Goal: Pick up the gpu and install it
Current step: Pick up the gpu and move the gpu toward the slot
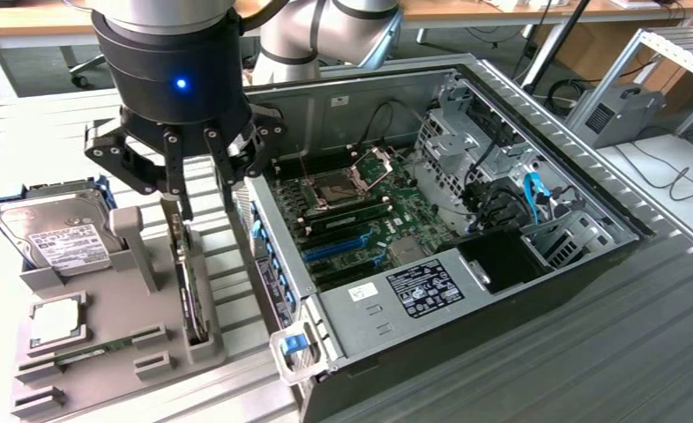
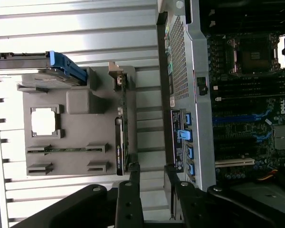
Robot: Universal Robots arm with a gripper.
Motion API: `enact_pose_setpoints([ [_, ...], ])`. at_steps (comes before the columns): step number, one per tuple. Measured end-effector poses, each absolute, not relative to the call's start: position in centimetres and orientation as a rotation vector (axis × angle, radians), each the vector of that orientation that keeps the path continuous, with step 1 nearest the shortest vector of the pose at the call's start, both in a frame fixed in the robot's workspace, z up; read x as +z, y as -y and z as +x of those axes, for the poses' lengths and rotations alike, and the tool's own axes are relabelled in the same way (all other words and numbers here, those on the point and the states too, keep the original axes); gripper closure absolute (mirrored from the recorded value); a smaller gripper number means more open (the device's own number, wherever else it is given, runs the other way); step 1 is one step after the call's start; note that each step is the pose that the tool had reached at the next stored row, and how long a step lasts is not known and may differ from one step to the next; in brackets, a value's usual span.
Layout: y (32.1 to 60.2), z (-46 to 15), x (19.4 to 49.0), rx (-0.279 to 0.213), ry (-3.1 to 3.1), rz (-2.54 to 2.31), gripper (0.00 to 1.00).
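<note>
The gpu (image 1: pixel 187 282) is a thin black card standing on edge in a slot of the grey holder (image 1: pixel 117 291), beside the open computer case (image 1: pixel 582 189). My gripper (image 1: pixel 203 198) hangs high up, slightly to the case side of the card, open, with nothing between its fingers. Both fingers are still well above the card's top edge. In the wrist view the gpu (image 2: pixel 120 137) runs along the holder (image 2: pixel 80 126). The gripper (image 2: pixel 152 168) sits near the card's end, offset slightly toward the case, and one finger (image 2: pixel 132 178) lines up with the card.
On the holder are a hard drive (image 1: pixel 53 233) in a blue caddy, a CPU (image 1: pixel 55 319) and a green memory stick (image 1: pixel 88 352). The case lies open, showing the motherboard (image 1: pixel 359 211) with blue slots (image 1: pixel 340 247). Its metal side wall (image 1: pixel 264 264) stands right next to the gpu.
</note>
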State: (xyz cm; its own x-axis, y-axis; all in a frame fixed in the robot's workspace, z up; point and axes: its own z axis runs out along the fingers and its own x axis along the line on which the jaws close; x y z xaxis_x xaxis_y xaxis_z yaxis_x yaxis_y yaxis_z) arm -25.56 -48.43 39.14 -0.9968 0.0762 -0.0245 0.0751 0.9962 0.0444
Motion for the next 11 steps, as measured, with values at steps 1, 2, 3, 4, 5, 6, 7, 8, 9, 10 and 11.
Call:
enact_pose_setpoints([
  [1,48.43,-25.56,39.14,0.068,-3.112,0.118,0.64],
  [2,48.43,-25.56,39.14,0.068,-3.113,0.118,0.58],
  [3,48.43,-25.56,39.14,0.068,-3.113,0.118,0.58],
  [4,48.43,-25.56,39.14,0.068,-3.113,0.118,0.58],
  [5,48.43,-25.56,39.14,0.068,-3.113,0.118,0.58],
  [6,48.43,-25.56,39.14,0.068,-3.112,0.118,0.58],
  [7,48.43,-25.56,39.14,0.068,-3.112,0.118,0.58],
  [8,48.43,-25.56,39.14,0.068,-3.112,0.118,0.58],
  [9,48.43,-25.56,39.14,0.068,-3.113,0.118,0.58],
  [10,48.43,-25.56,39.14,0.068,-3.113,0.118,0.58],
  [11,48.44,-25.57,39.13,0.068,-3.113,0.118,0.58],
])
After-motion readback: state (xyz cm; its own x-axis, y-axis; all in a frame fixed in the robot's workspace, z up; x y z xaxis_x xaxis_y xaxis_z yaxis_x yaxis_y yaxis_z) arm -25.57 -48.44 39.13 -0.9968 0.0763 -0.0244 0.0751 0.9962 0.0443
